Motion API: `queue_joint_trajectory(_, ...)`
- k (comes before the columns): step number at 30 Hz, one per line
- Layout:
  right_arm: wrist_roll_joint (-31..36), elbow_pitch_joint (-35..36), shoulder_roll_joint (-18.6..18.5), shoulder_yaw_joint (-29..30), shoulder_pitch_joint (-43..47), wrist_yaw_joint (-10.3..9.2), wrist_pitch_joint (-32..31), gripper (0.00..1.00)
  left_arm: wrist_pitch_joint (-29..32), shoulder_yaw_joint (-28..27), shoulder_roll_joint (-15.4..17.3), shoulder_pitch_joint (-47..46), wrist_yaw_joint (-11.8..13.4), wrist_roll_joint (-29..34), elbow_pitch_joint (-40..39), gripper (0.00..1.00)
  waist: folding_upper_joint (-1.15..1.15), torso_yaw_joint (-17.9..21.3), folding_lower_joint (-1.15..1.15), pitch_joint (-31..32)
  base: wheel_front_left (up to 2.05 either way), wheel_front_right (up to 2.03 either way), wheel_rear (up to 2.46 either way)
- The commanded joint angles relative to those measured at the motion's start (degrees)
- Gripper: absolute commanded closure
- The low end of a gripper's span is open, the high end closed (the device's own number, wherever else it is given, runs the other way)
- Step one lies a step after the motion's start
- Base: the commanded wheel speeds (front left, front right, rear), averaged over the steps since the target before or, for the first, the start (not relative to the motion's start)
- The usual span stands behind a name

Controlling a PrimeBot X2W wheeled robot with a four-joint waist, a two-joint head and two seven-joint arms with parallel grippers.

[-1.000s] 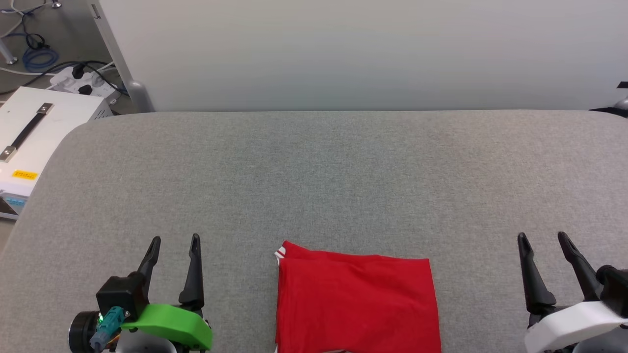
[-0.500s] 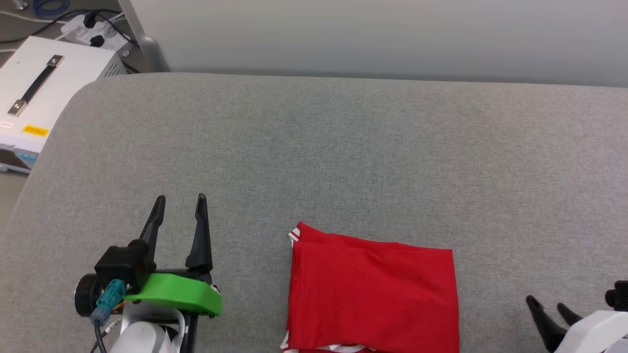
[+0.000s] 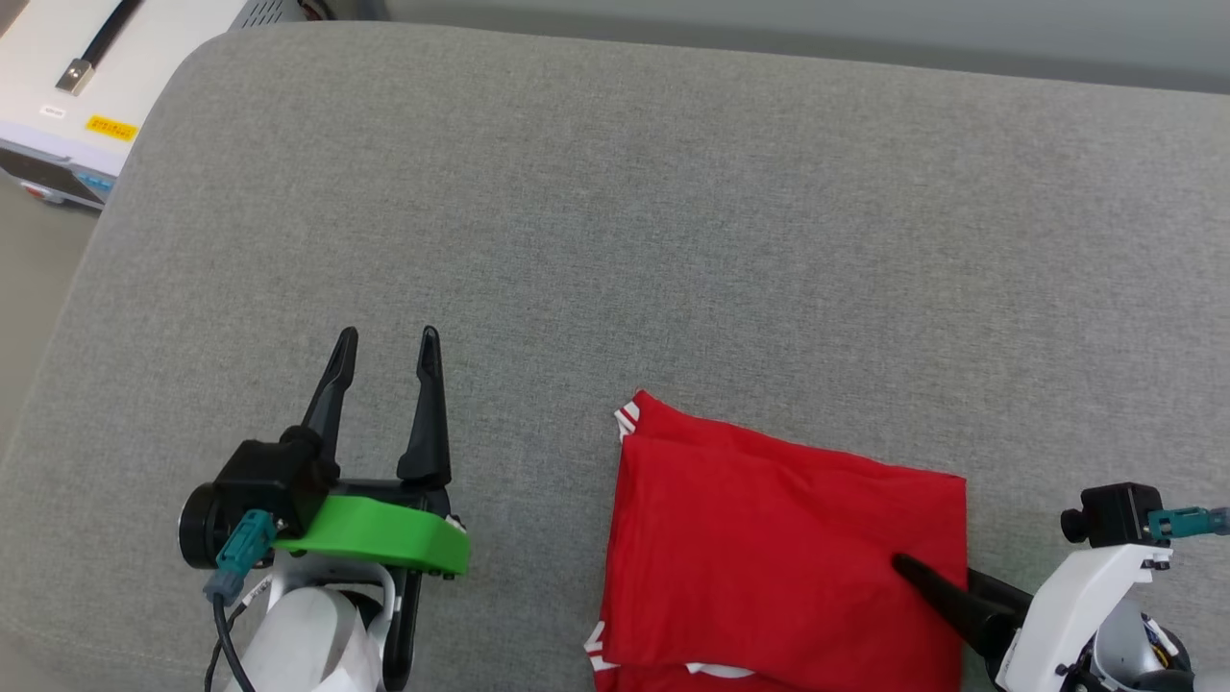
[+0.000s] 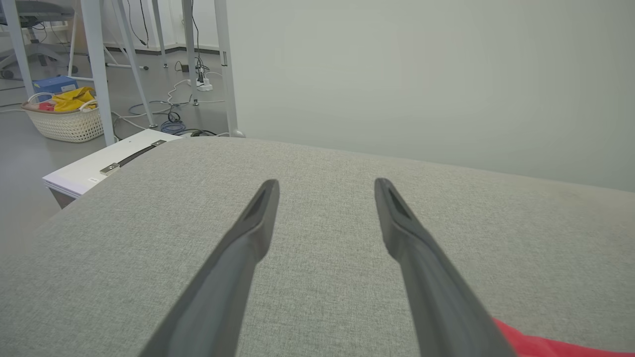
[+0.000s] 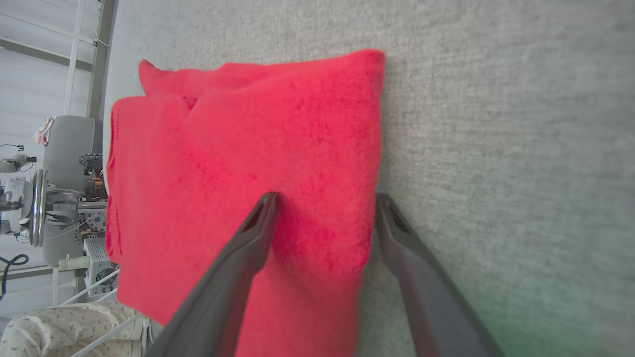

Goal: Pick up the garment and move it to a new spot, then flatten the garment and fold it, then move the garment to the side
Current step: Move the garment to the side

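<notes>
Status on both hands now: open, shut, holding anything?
Left hand: open, empty, above the grey fabric surface.
Right hand: open, straddling the red shirt at its edge, not gripping it.

The garment (image 3: 769, 548) is red, the cushion (image 3: 673, 240) grey

Grey surface (image 3: 673, 192) is open ahead of the left gripper (image 3: 389, 334) and across the whole far side. The only obstacle on it is the folded garment (image 3: 769, 538) at the near edge, with the right gripper (image 3: 937, 569) straddling its right edge, jaws wide. White box (image 3: 58, 86) sits off the far-left corner.
</notes>
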State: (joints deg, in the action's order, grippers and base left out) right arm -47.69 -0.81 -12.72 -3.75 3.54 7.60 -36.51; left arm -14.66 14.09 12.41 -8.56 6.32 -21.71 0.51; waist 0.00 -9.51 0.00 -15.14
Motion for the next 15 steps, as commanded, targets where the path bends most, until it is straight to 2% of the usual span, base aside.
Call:
queue_joint_trajectory(1, -0.3, -2.4, 0.3, -1.5, 0.1, -0.11, -2.0, 0.0, -0.3, -0.4, -0.6, -1.2, -0.4, 0.7, 0.2, 0.0, 0.0, -1.2, 0.0, -1.4, 0.0, 0.0, 0.0)
queue_joint_trajectory(2, -0.6, -3.2, 0.5, -1.7, 0.2, -0.11, -3.4, 0.0, -0.3, -0.6, -0.8, -1.3, -0.6, 0.9, 0.4, 0.0, 0.0, -1.3, 0.0, -1.6, 0.0, 0.0, 0.0)
queue_joint_trajectory(3, -0.5, -3.5, 0.5, -2.0, 0.1, -0.11, -4.2, 0.53, -0.3, -0.7, -1.0, -1.4, -0.8, 1.1, 0.5, 0.0, 0.0, -1.4, 0.0, -1.7, 0.0, 0.0, 0.0)
queue_joint_trajectory(4, -0.4, -3.8, 0.5, -2.1, 0.0, -0.11, -4.8, 0.84, -0.3, -0.8, -1.2, -1.5, -1.0, 1.3, 0.7, 0.0, 0.0, -1.4, 0.0, -1.8, 0.0, 0.0, 0.0)
queue_joint_trajectory(5, -0.5, -4.0, 0.8, -2.2, -0.2, -0.11, -5.5, 1.0, -0.3, -1.0, -1.4, -1.6, -1.1, 1.5, 0.9, 0.0, 0.0, -1.5, 0.0, -1.8, 0.0, 0.0, 0.0)
queue_joint_trajectory(9, 0.5, -3.8, 0.7, -2.5, -1.1, -0.11, -5.8, 1.0, -0.3, -1.7, -1.9, -1.6, -1.6, 2.1, 1.6, 0.0, 0.0, -1.2, 0.0, -1.0, 0.0, 0.0, 0.0)
queue_joint_trajectory(15, 3.9, -1.1, -1.3, -1.7, -3.9, -0.11, -2.9, 1.0, -0.3, -3.2, -1.4, 0.2, -2.0, 3.1, 2.7, 0.0, 0.0, 1.0, 0.0, 3.7, 0.0, 0.0, 0.0)
